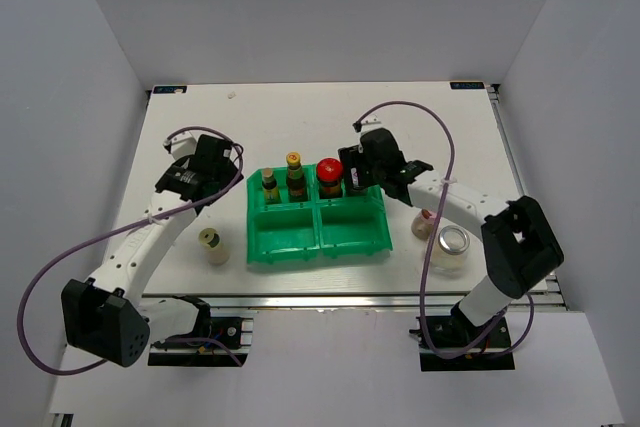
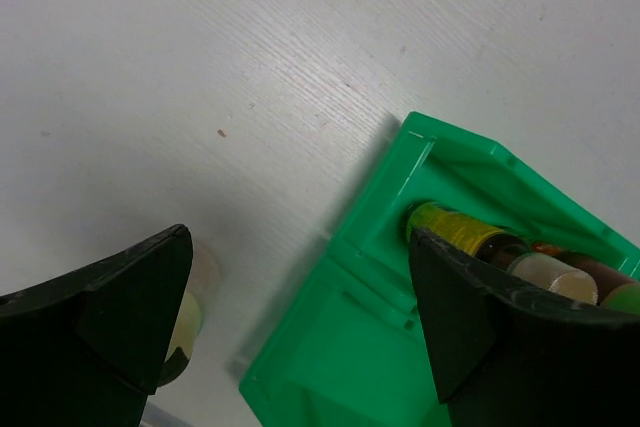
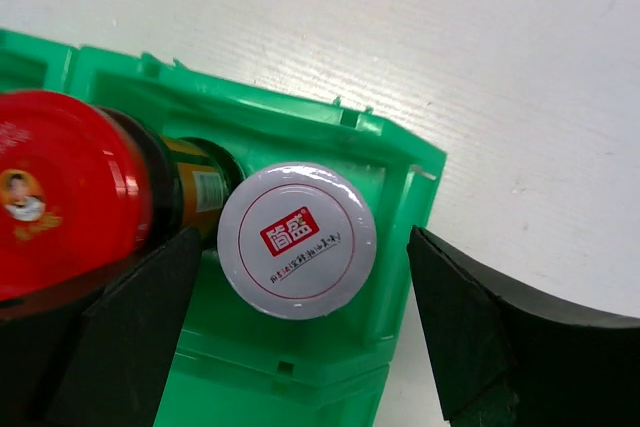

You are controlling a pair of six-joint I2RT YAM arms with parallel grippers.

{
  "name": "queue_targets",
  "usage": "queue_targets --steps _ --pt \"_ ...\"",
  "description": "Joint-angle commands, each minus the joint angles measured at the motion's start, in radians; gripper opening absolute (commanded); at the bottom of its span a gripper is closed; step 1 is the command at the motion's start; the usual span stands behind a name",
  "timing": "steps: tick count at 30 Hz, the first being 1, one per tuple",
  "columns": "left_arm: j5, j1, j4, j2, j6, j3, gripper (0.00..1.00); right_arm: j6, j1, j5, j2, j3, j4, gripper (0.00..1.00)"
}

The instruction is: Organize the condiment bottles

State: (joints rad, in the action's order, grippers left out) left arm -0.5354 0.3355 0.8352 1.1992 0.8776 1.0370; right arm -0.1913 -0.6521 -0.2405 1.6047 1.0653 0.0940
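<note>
Two slim dark bottles, one yellow-capped and one beige-capped, stand in the back left compartment of the green tray (image 1: 300, 247). A red-lidded jar (image 1: 330, 175) stands in the back right compartment. My right gripper (image 1: 356, 175) is open over that compartment. In the right wrist view its jaws (image 3: 305, 317) stand either side of a silver-lidded jar (image 3: 297, 240) beside the red-lidded jar (image 3: 60, 187), with gaps on both sides. My left gripper (image 1: 232, 162) is open and empty, left of the tray. On the table stand a cream yellow-capped bottle (image 1: 212, 244), a pink-capped bottle (image 1: 426, 222) and another silver-lidded jar (image 1: 452, 247).
In the left wrist view the open gripper (image 2: 300, 317) frames the tray's left corner (image 2: 350, 347), one slim bottle (image 2: 460, 230) and the cream bottle (image 2: 190, 319) behind the left finger. The tray's two front compartments hold nothing. White walls enclose the table.
</note>
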Motion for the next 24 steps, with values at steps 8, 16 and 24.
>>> queue_targets --steps 8,16,24 --pt "-0.008 -0.004 0.298 -0.079 0.05 0.023 0.98 0.004 0.002 -0.095 -0.241 -0.103 -0.076 0.89" --pt "0.018 -0.003 0.418 -0.127 0.083 -0.046 0.98 -0.016 0.017 -0.143 -0.387 -0.205 -0.083 0.89" --pt "0.158 -0.003 0.274 -0.154 0.066 -0.201 0.97 -0.037 0.035 -0.189 -0.434 -0.235 -0.082 0.89"
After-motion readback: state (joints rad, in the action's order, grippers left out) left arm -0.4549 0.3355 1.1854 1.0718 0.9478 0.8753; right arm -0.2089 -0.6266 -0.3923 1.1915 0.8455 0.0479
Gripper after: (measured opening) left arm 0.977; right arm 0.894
